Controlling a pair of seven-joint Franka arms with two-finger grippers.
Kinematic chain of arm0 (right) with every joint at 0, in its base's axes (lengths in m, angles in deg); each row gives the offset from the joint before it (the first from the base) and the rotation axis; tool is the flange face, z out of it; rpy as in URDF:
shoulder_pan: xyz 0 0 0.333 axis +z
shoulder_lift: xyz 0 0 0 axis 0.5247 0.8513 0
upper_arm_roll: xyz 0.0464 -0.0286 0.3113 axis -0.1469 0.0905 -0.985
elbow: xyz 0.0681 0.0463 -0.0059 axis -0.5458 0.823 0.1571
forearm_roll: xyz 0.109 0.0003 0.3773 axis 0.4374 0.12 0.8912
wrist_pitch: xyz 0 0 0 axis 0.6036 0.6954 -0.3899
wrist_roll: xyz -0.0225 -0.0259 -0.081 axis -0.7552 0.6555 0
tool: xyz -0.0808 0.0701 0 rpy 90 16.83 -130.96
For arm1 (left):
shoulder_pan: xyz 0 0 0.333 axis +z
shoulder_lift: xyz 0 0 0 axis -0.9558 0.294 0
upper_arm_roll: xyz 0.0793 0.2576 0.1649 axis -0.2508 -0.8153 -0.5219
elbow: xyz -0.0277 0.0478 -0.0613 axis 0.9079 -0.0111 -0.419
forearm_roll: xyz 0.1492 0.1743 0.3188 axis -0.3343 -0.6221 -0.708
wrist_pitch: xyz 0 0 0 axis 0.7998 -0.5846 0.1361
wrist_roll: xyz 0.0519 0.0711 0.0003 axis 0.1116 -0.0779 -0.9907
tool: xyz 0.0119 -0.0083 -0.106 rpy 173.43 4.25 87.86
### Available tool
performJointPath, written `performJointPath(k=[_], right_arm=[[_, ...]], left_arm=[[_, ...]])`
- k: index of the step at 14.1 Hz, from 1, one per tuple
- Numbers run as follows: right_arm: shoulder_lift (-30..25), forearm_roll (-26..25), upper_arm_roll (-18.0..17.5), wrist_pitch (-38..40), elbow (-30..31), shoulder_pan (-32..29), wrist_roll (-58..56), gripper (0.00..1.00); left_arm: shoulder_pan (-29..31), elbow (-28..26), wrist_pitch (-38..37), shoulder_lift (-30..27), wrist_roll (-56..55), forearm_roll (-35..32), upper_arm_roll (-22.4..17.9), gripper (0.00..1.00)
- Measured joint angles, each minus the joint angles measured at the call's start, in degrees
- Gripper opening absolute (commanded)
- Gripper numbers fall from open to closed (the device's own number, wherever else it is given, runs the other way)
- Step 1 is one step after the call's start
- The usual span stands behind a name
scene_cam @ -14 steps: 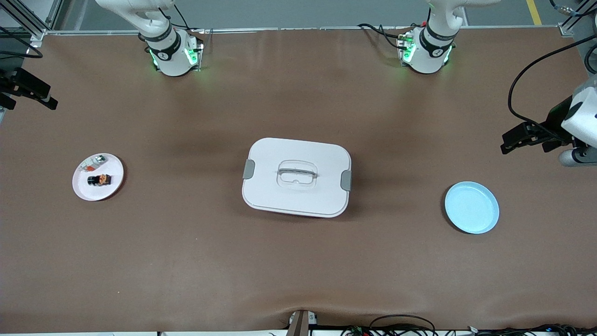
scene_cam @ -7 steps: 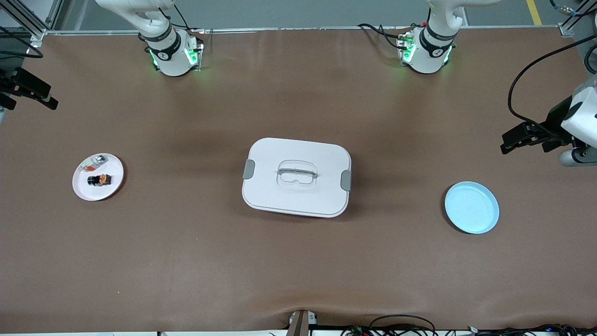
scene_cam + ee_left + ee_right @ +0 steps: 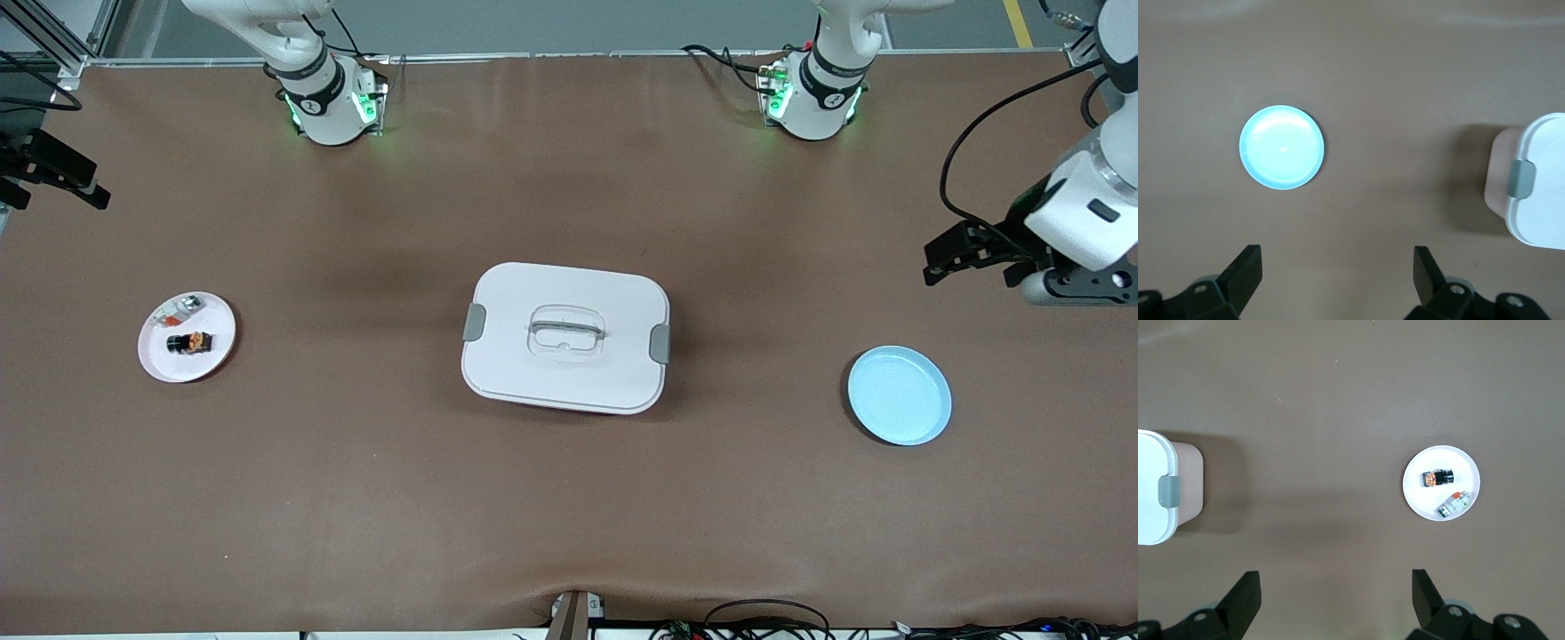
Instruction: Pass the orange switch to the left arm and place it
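**Both sets of fingers wide apart, nothing held**

My fingers are spread wide on both hands – nothing btwn them. Left wrist view shows my left fingertips (image 3: 1248, 267) as two dark prongs w/ bare brown table (image 3: 569, 516) in the gap; right wrist view shows my right fingertips (image 3: 1248, 590) the same way.

Left gripper (image 3: 944, 258) hangs up in the air at the left arm's end of the table, wrist bent so the hand points almost straight down, over bare mat near the light blue plate (image 3: 899, 396). Right gripper (image 3: 76, 182) sits at the very edge of the front view at the right arm's end, also raised, arm mostly out of frame.

Orange switch (image 3: 189, 342) lies on its side on the white plate (image 3: 160, 360) at the right arm's end – a small silver-grey piece (image 3: 182, 307) lies beside it on the same plate, farther from the front cam. The box (image 3: 565, 338) sits mid-table, lid on, well apart from both plates and both my hands.
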Motion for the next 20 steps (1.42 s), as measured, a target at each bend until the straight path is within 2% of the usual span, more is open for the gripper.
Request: performJointPath(k=[5, 11, 20], right_arm=[[0.00, -0.20, -0.11, -0.05, 0.00, 0.01, 0.00, 1.00], [-0.35, -2.52, -2.68, -0.51, 0.00, 0.24, 3.63, 1.00], [-0.63, -2.66, -2.71, -0.52, 0.00, 0.24, 3.94, 1.00]], left_arm=[[-0.06, 0.00, -0.31, -0.11, -0.08, 0.07, 2.41, 1.00], [0.84, 0.03, -0.32, -0.12, -0.09, 0.07, 1.95, 1.00], [2.55, 0.84, -0.32, -0.14, 0.05, 0.07, 1.71, 1.00]])
